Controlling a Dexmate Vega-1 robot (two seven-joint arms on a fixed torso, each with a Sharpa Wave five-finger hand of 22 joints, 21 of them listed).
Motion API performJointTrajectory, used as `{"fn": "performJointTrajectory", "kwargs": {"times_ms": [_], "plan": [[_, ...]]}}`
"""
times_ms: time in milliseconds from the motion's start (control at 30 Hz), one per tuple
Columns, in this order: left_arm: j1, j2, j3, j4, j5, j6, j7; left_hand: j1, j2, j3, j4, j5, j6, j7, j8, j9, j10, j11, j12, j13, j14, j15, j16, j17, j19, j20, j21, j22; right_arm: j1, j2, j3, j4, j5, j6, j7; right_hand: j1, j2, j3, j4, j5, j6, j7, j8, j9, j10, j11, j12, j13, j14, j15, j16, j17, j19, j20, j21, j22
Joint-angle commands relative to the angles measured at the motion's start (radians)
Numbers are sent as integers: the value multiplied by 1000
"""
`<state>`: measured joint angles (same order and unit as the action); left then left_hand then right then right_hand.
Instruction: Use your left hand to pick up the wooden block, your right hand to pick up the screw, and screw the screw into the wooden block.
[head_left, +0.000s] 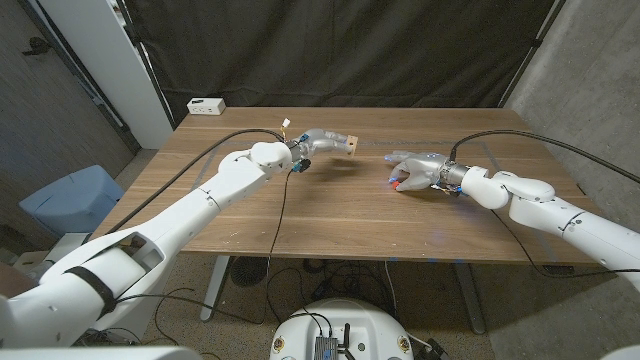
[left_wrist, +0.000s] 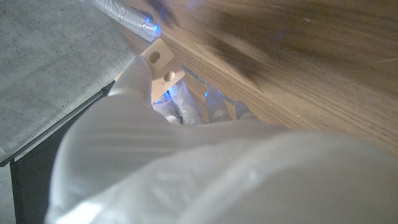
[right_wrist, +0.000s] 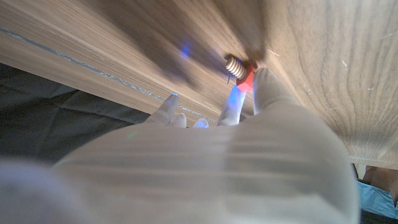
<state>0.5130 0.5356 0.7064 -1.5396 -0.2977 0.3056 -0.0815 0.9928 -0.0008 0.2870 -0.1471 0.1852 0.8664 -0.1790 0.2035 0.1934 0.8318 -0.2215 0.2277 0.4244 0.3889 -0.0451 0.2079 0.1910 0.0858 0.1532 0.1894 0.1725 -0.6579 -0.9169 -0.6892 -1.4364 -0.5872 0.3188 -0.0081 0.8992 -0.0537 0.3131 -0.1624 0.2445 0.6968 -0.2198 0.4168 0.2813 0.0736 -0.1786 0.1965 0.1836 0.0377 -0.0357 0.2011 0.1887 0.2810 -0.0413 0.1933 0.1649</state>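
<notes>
Wooden block (head_left: 344, 142): held by the left hand (head_left: 318, 143), lifted off the counter (head_left: 330, 215) at the far left-centre; a round hole shows on one face in the left wrist view (left_wrist: 158, 58).
Block handling: judged light, rigid and not fragile; flat faces give a sure hold. Best kept by the sides so the hole face stays open toward the screw.
Left fingers (left_wrist: 180, 102): closed around the block's near end; which faces they press cannot be made out.
Screw (right_wrist: 239, 68): at the tips of the right hand (head_left: 418, 170), right of centre, low over the counter; red head, pale ribbed shank in the right wrist view.
Screw handling: judged small, hard and light, likely to roll or slip; take it at the red head, shank left free.
Right fingers (right_wrist: 264, 87): part open, tips meeting at the red head; screw appears pinched.
Contact with counter: cannot tell whether the shank tip touches the wood.
Hard to see: both wrist views are blurred, and the backs of the hands cover the grips. Hole depth unknown.
Separation: block and screw well apart.
</notes>
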Motion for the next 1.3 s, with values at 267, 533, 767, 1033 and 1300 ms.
{"fn": "performJointTrajectory", "kwargs": {"times_ms": [267, 533, 767, 1033, 1300], "plan": [[-2, -2, 1, 9, -5, -8, -8, -3, 13, 0, 8, 7, 7, 3, 5, 2, -1, 2, -2, 1, 3, -39, 4, 0, 0, 0, 4, 2, 1, 7, -7, 8, -12, -4, -19, 16, 3, 1, 6, 4, 34, 2, 24, 12, 25, -3, 9, 3, 19, -77, 9, 4, 17, -4, 5, 5], [-12, -10, 7, 27, -4, -13, -17, -4, 13, -1, 8, 7, 8, 2, 6, 2, -2, 2, -3, 2, 4, -38, 4, 0, 0, 0, 4, 2, 1, 7, -8, 8, -9, -10, -15, 19, 5, 0, 7, 5, 42, 1, 32, 15, 27, -3, 9, 3, 21, -78, 9, 5, 21, -5, 6, 5], [-18, -15, 8, 36, -2, -10, -16, -4, 13, -1, 7, 7, 8, 4, 6, 2, -2, 2, -3, 2, 3, -38, 4, 0, 1, -1, 4, 3, 0, 4, -6, 2, -9, -17, -13, 21, 4, -2, 7, 4, 36, 2, 32, 18, 21, -1, 5, 3, 21, -77, 8, 5, 21, -5, 5, 5], [-19, -17, 10, 44, -4, -18, -24, -4, 14, -1, 7, 7, 7, 5, 5, 2, -2, 2, -4, 2, 4, -38, 5, 0, 1, 1, 5, 3, -2, -2, -3, -7, -7, -20, -9, 14, -1, -10, 12, 3, -14, 1, 16, 19, 12, 2, -1, 3, 18, -75, 7, 10, 20, -5, 2, 5], [-13, -14, 9, 37, -5, -19, -23, -4, 16, -2, 7, 7, 6, 5, 5, 2, -3, 3, -5, 2, 5, -39, 5, 0, 2, 1, 5, 3, -18, -16, 7, -33, -1, -35, -3, 5, -6, -17, 16, 2, -62, 1, -2, 17, 0, 8, -6, 4, 12, -73, 5, 12, 17, -3, 0, 6]]}}
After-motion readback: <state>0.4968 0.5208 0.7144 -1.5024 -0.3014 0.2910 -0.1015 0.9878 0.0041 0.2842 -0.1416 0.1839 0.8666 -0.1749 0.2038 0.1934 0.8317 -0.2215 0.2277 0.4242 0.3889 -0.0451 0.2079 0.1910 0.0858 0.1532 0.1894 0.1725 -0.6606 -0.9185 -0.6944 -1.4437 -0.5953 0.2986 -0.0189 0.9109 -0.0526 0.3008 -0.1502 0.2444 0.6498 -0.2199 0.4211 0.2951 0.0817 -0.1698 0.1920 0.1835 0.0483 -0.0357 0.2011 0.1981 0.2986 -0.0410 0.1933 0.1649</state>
